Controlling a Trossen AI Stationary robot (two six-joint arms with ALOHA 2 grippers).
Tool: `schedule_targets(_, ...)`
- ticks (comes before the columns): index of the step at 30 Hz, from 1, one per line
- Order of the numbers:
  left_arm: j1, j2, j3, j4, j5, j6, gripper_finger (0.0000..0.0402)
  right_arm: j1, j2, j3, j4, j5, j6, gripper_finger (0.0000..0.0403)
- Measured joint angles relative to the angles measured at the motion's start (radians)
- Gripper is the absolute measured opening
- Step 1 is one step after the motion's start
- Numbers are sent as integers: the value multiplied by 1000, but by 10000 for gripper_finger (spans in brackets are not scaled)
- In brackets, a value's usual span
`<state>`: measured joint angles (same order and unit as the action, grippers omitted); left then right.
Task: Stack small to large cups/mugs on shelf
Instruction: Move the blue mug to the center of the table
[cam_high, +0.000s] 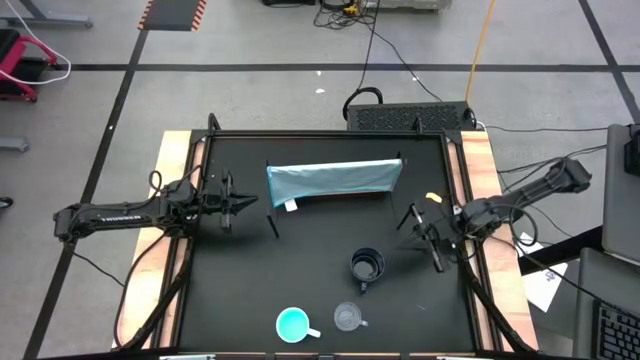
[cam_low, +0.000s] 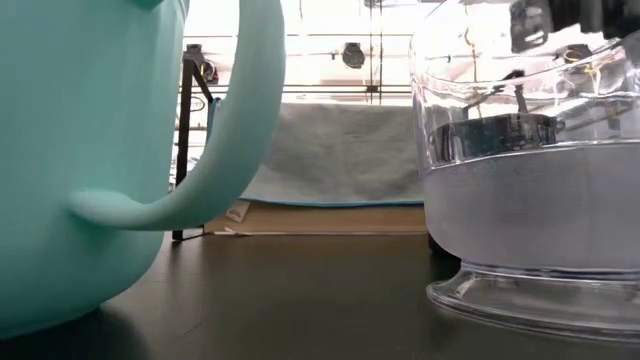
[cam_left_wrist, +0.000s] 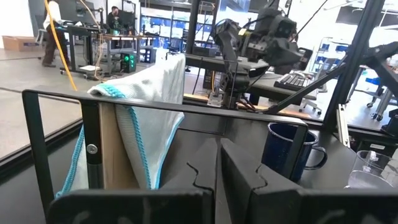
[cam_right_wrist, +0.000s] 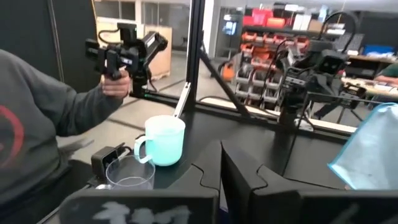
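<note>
- Nothing is stacked yet: all three mugs stand apart on the black tabletop (cam_high: 240, 290), none on the shelf (cam_high: 335, 180) at upper centre.
- The navy mug (cam_high: 367, 267) sits right of centre; the turquoise mug (cam_high: 293, 324) and the clear mug (cam_high: 347, 318) sit near the bottom edge (close together, not touching).
- The left pincer (cam_high: 243, 202) waits at centre left, clenched and empty.
- The right pincer (cam_high: 425, 233) waits at centre right, also clenched and empty.
</note>
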<state>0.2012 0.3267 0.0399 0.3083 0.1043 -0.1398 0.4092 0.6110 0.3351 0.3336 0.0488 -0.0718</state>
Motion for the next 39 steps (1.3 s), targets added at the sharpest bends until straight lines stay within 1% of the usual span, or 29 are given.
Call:
schedule_targets(4, 0, 0, 0, -5, 0, 0, 21, 14, 86, 100, -68, 3, -19, 0)
schedule_targets(7, 0, 0, 0, -14, 0, 0, 21, 25, 135, 185, -164, 6, -32, 0)
schedule_targets(11, 0, 0, 0, -45, 0, 0, 21, 42, 201, 299, -338, 20, -64, 0)
schedule_targets(15, 0, 0, 0, -63, 0, -12, 21, 44, 271, 413, -545, 87, -66, 0)
schedule_targets(25, 0, 0, 0, -71, 0, -23, 21, 46, 508, 685, -851, 76, -24, 0)
schedule_targets(27, 0, 0, 0, -71, 0, -23, 21, 50, 560, 732, -904, 42, -12, 0)
schedule_targets(30, 0, 0, 0, -72, 0, -22, 21, 59, 639, 788, -956, -1, 7, 0)
schedule_targets(33, 0, 0, 0, -72, 0, -22, 21, 65, 697, 820, -1008, -1, 7, 0)
schedule_targets(39, 0, 0, 0, -72, 0, -24, 21, 62, 727, 825, -1015, 2, 8, 6)
